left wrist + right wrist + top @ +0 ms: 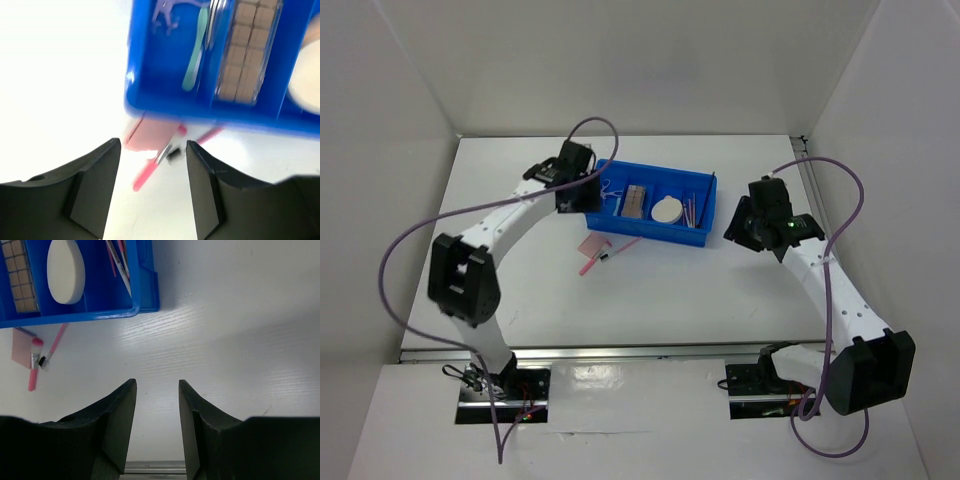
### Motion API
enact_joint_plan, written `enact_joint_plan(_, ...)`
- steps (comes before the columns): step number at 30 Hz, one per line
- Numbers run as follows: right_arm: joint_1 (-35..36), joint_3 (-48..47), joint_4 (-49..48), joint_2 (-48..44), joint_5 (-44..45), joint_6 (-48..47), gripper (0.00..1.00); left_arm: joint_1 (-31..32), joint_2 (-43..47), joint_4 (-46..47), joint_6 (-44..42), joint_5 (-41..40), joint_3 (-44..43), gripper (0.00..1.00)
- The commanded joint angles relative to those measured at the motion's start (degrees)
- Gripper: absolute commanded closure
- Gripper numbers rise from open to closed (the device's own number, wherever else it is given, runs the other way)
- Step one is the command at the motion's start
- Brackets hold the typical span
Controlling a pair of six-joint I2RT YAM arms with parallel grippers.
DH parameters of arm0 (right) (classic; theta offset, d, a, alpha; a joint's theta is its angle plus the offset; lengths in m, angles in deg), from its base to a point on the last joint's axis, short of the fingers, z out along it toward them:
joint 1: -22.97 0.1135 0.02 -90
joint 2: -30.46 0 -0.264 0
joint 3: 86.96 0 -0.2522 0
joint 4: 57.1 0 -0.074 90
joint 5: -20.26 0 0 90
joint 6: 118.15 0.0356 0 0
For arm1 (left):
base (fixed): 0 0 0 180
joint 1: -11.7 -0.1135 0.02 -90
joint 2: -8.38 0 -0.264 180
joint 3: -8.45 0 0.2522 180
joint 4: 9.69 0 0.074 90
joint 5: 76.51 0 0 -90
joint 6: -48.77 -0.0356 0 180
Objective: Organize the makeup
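Left arm (518, 217) and right arm (830, 285) in white shells, bulky black joint housings (465, 280), loose purple cable (592, 121) looped off each, green light (790, 226) on right wrist, left gripper (153, 144) and right gripper (156, 383) with matte black wedge fingers (95, 185), metal base plates (500, 395)

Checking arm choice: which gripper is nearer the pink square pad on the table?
Left. The left gripper hangs at the left end of the blue tray, just beyond the pink square pad; the right gripper is past its right end.

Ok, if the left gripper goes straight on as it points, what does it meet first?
Probably the pink-handled brush beside the pink square pad, before the blue plastic tray; depth unclear.
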Motion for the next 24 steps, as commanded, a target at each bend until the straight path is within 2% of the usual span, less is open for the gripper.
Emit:
enact_joint_plan(1, 0.54, 1.12, -2.29, -0.29, -0.20, 0.97, 0.53, -0.07, 13.41, 8.41, 2.60, 1.77, 18.30, 0.32)
enact_joint_plan(4, 1.15, 1.65, -3.69, 0.41, -1.52, 0.97, 0.53, 0.54, 20.98, 13.08, 3.14, 5.11, 30.47, 0.32)
enact_joint_plan(9, 1.16, 1.65, -4.32, 1.46, -2.14, 0.97, 0.53, 2.91, 20.30, 13.09, 3.66, 4.95, 35.79, 0.29)
enact_joint_plan(12, 1.69, 1.65, -4.84, 1.46, -2.14, 1.50, 0.53, 3.54, 16.78, 13.09, 3.66, 2.84, 35.79, 0.29)
enact_joint_plan(17, 1.69, 1.65, -4.32, 0.94, -2.14, 1.50, 0.53, 4.68, 11.34, 13.97, 3.66, 2.83, 32.12, 0.37)
enact_joint_plan(22, 2.21, 1.65, -3.26, 0.23, -1.61, 1.50, 0.53, 5.73, 4.13, 11.60, 4.72, -1.38, 29.38, 0.49)
enact_joint_plan(24, 2.21, 1.65, -2.74, -0.38, -0.99, 1.50, 0.53, 5.73, 3.59, 11.60, 5.33, -1.39, 29.38, 0.50)
